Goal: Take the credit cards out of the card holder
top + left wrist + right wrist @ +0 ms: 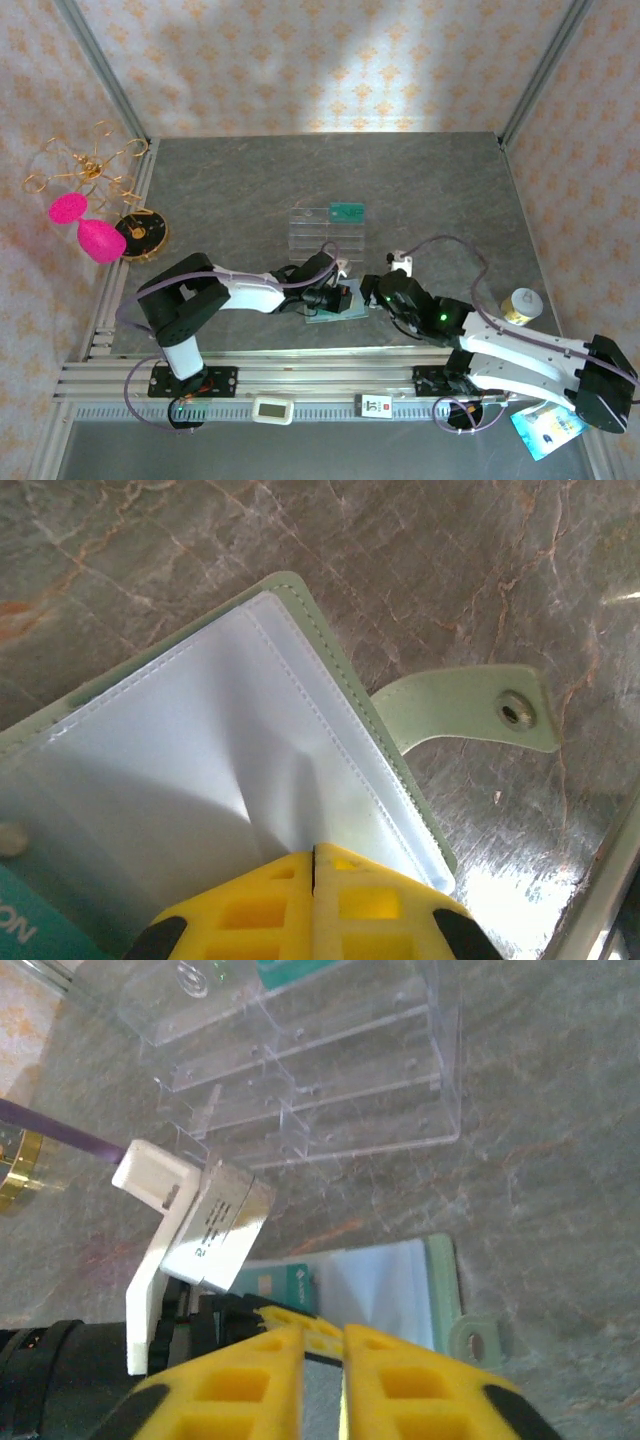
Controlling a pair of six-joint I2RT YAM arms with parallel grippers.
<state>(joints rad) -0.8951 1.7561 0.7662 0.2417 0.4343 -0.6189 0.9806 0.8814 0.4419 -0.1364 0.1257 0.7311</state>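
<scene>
Left gripper (315, 852) is pressed shut over the open card holder (200, 750) (its strap (470, 710) splays right). Right gripper (343, 1332) is nearly closed at the holder's edge; whether it grips anything is unclear. Open table (250, 170) room lies beyond the clear tray (325, 232).

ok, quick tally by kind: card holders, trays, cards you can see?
card holder: 1
clear compartment tray: 1
teal cards: 2 (one in the tray, one in the holder)
total: 4

Left fingers (250, 910) together, right fingers (250, 1380) ajar
</scene>
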